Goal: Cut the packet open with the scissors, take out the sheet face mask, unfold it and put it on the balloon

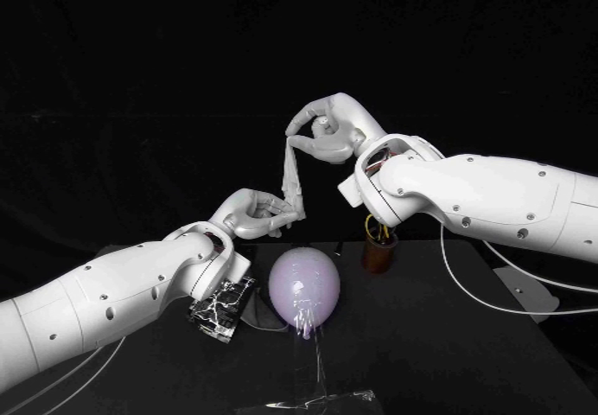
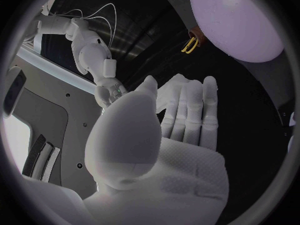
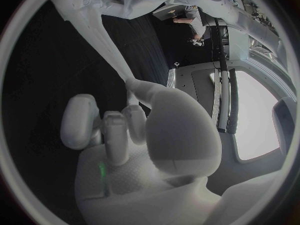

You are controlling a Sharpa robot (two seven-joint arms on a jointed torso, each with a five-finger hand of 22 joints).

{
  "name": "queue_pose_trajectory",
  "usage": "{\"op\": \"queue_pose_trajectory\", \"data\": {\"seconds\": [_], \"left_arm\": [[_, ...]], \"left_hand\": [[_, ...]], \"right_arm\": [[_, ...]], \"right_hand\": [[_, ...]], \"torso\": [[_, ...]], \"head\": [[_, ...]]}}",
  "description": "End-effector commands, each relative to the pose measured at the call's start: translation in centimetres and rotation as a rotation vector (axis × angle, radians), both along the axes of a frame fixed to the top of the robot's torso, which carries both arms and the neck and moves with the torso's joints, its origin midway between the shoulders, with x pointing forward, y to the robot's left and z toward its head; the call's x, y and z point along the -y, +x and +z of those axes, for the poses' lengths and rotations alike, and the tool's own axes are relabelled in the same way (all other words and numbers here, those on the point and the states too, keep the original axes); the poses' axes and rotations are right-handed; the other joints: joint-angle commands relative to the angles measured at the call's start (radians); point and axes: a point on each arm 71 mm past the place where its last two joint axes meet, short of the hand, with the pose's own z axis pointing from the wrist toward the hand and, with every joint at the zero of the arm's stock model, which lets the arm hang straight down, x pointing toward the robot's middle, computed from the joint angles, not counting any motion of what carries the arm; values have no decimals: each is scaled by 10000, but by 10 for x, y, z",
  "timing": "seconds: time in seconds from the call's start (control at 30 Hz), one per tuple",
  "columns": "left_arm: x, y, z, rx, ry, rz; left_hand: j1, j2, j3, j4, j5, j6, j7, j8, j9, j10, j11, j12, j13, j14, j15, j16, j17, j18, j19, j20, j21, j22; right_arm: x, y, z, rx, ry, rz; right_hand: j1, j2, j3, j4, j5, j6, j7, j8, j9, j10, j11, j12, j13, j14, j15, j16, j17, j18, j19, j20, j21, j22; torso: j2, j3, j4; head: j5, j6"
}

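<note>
Above the balloon, and well apart from it, we have the sheet mask drawn into a narrow strip between the two hands, not yet unfolded. The right hand pinches the upper end between thumb and fingers, high over the balloon. The left hand has its fingers curled on the lower end, nearer the balloon and toward the robot's left of it.

We judge the step in hand to be the unfolding. A lengthwise pull only tightens the strip, so we should work one layer loose at an edge and draw it sideways, gently, since a damp sheet likely clings to itself and may tear. We should do it over the balloon so the open mask can go straight down.

Below the balloon lies the black table, with black all round behind it. A shiny crumpled packet lies just beside the balloon on the left arm's side. The scissors stand in a dark holder beyond the balloon, toward the right arm. The balloon seems to rest on a slim clear stand, so we judge a heavy touch could tip it.
</note>
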Motion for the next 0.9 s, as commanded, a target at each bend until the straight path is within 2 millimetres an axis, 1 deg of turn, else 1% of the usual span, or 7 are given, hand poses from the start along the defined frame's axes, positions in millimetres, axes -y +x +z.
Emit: {"op": "queue_pose_trajectory", "data": {"seconds": [0.03,0.3,0.53,0.57,0.73,0.8,0.9], "left_arm": [[0,2,-1,-222,215,307],[0,3,-3,-374,258,477],[0,4,-2,-350,121,653],[0,4,-2,-339,90,673],[0,4,-1,-293,-112,708],[0,3,0,-243,-230,639],[1,2,1,-151,-377,461]], "left_hand": [[-32,71,-115,-5,-24,65,-27,98,23,112,-41,106,41,105,-14,70,24,108,103,0,71,22],[170,206,-623,-9,-19,168,-175,524,209,300,-193,748,385,406,-168,435,159,109,346,-124,264,148],[499,498,-682,-46,-16,258,-293,835,355,339,-306,1119,590,514,-257,589,221,109,422,-189,377,233],[805,716,-519,-127,-13,312,-370,918,391,365,-362,1193,628,541,-300,620,232,112,440,-206,408,255],[1306,1102,-189,-148,-13,356,-453,1053,443,354,-437,1287,674,601,-387,679,254,112,476,-259,505,328],[1709,1477,205,-197,-13,354,-493,1096,455,311,-476,1267,660,595,-437,681,255,109,465,-293,564,379],[1901,1578,426,-221,-15,353,-503,1140,473,310,-486,1258,649,582,-442,676,254,105,440,-319,617,427]], "right_arm": [[-3,-1,1,100,-61,122],[-6,-1,0,46,-83,197],[-7,0,0,6,-91,207],[-7,0,0,3,-91,207],[-7,1,0,-11,-96,183],[-6,1,0,-18,-102,161],[-5,2,-1,-34,-113,130]], "right_hand": [[-23,75,13,-32,33,67,-28,59,10,85,15,-62,886,1065,-20,70,2626,-33,30,-44,-56,1672],[-29,78,9,-33,44,67,-27,60,11,88,17,-56,892,1065,-19,70,2626,-36,34,-43,-40,1675],[-29,78,9,-33,44,67,-27,60,11,88,17,-56,892,1065,-19,70,2626,-36,34,-43,-40,1675],[-29,78,9,-33,44,67,-27,60,11,88,17,-56,892,1065,-19,70,2626,-36,34,-43,-40,1675],[-29,78,9,-33,44,67,-27,60,11,88,17,-56,892,1065,-19,70,2626,-36,34,-43,-40,1675],[-29,78,9,-33,44,67,-27,60,11,88,17,-56,892,1065,-19,70,2626,-36,34,-43,-40,1675],[-29,78,9,-33,44,67,-27,60,11,88,17,-56,892,1065,-19,70,2626,-36,34,-43,-40,1675]], "torso": [[-4,-2,0],[4,-3,1],[0,-5,2],[-1,-6,2],[0,-3,7],[-1,-3,5],[-1,-2,2]], "head": [[6,3],[-19,25],[-19,8],[-13,13],[-10,20],[-9,16],[4,-17]]}}
